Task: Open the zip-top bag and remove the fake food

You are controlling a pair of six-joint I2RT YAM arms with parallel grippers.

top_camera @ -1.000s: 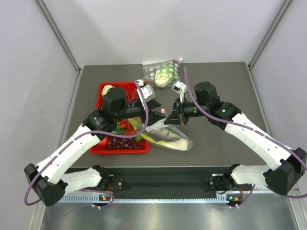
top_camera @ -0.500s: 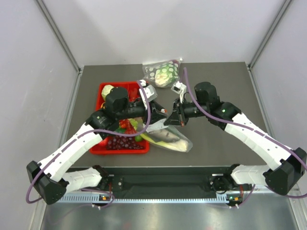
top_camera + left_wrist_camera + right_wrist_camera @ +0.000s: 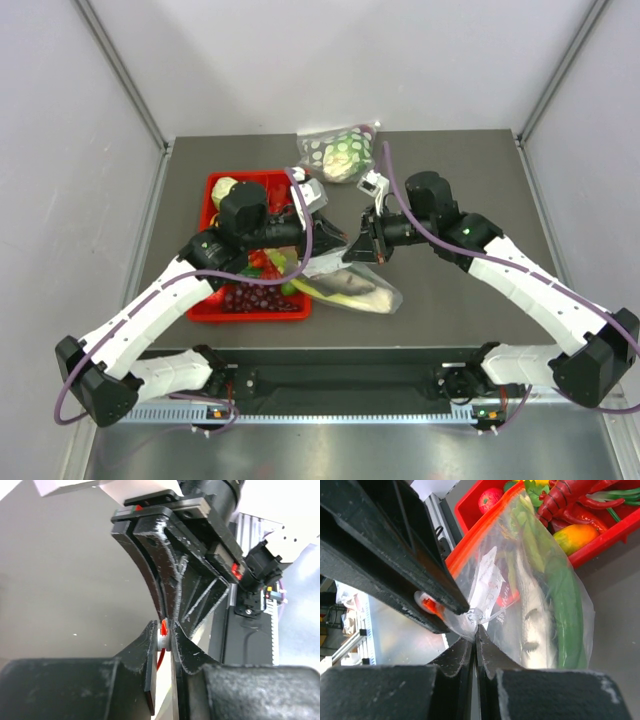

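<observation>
The left gripper (image 3: 165,639) pinches the orange zip strip (image 3: 480,527) of the zip-top bag (image 3: 492,587) with narrow fingers; the right gripper (image 3: 476,639), closed, holds the clear plastic just beside it.

Top cam: fixed, high behind the arm bases, looking steeply down; the whole table (image 3: 460,170) and both arms are in frame.

Left wrist cam: very close, sights along the left gripper (image 3: 164,632) straight at the right gripper (image 3: 168,616), which takes up the upper middle and right of the frame.

Right wrist cam: close, looks down past its own fingers onto the bag (image 3: 540,595) and a tray (image 3: 615,535) corner.

Shared by all three (the wrist views face each other): the bag's zip edge.
</observation>
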